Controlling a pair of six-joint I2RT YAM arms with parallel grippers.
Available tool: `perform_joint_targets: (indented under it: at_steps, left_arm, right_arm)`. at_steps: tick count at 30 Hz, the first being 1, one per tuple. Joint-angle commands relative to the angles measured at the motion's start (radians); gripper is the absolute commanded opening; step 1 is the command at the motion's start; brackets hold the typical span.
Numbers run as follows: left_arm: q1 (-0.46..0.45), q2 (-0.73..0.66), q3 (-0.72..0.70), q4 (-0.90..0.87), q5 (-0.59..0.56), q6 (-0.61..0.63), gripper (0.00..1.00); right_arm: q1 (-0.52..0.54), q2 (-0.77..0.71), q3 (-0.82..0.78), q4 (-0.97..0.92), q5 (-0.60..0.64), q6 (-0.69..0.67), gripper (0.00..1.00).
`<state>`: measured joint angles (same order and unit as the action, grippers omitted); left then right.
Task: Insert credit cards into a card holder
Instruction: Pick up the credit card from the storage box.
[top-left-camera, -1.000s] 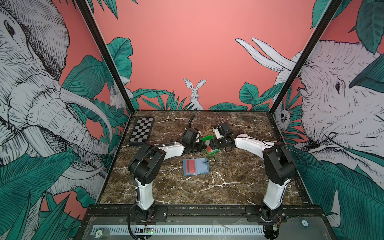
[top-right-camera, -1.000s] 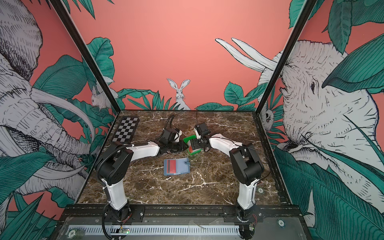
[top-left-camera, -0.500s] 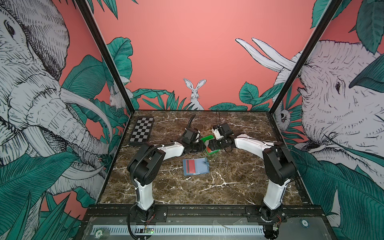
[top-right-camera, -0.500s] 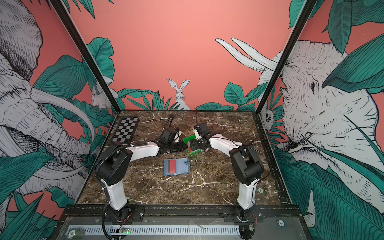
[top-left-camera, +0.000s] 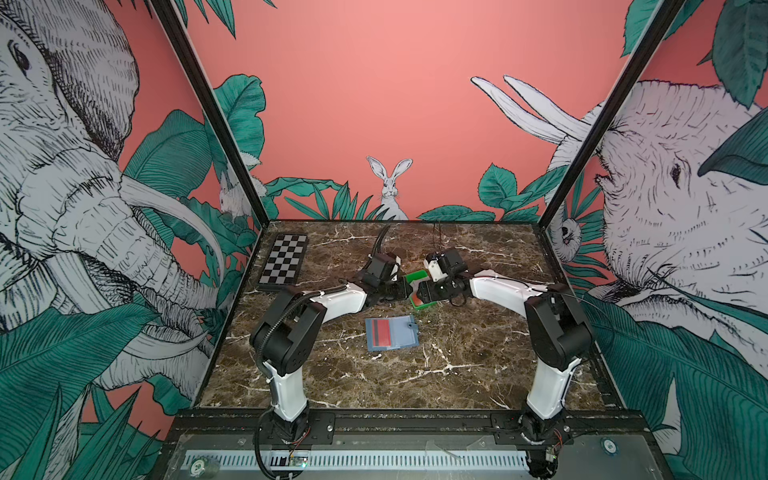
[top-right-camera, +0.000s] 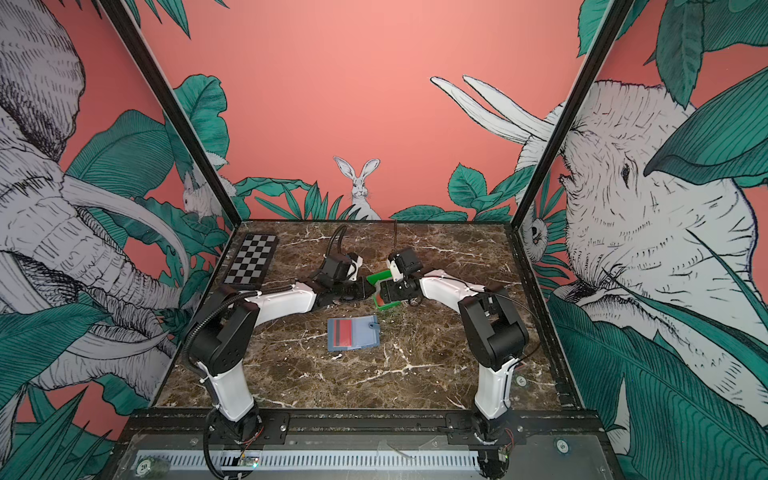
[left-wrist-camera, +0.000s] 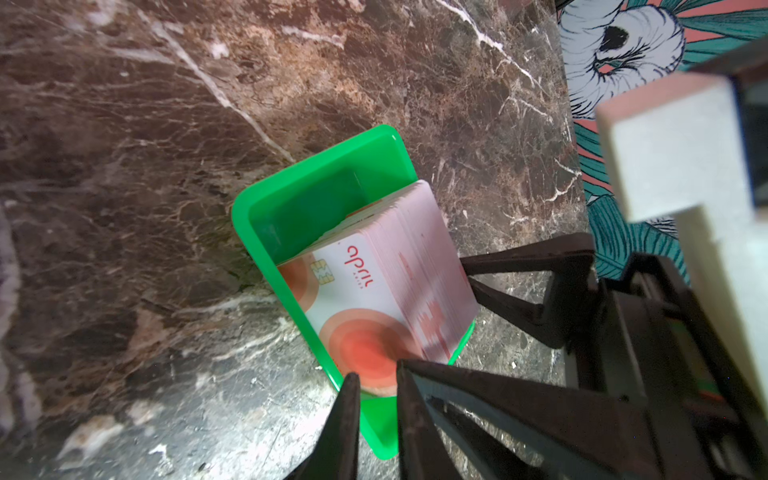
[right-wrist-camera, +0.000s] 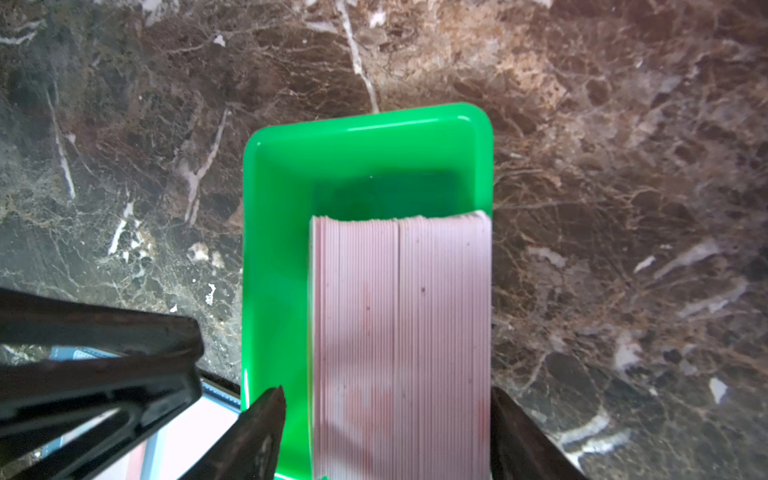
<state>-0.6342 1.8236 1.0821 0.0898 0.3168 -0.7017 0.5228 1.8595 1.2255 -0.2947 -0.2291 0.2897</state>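
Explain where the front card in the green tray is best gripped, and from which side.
Probably pinch the front card by its top edge, coming from above on the empty side of the green tray. The stack stands on edge, rising over the rim, and only that card's face is bare.

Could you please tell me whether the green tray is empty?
No, a thick stack of credit cards stands on edge inside the green tray.

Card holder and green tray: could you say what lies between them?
Only bare marble tabletop, between card holder and green tray, in both top views.
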Motion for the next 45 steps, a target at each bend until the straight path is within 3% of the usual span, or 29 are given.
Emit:
perform_joint_targets:
  at_steps: [1,24,45]
  left_arm:
    - [-0.005,0.01,0.024,0.019,0.007,0.005,0.19]
    - [-0.005,0.119,0.095,-0.011,0.034,-0.002,0.16]
    - [-0.005,0.108,0.064,-0.041,0.01,0.022,0.09]
  right_arm:
    - [-0.002,-0.005,-0.013,0.024,0.004,0.019,0.74]
    - [-0.002,0.035,0.007,0.014,0.024,0.026,0.75]
    - [-0.028,-0.037,0.001,-0.028,0.099,-0.01,0.76]
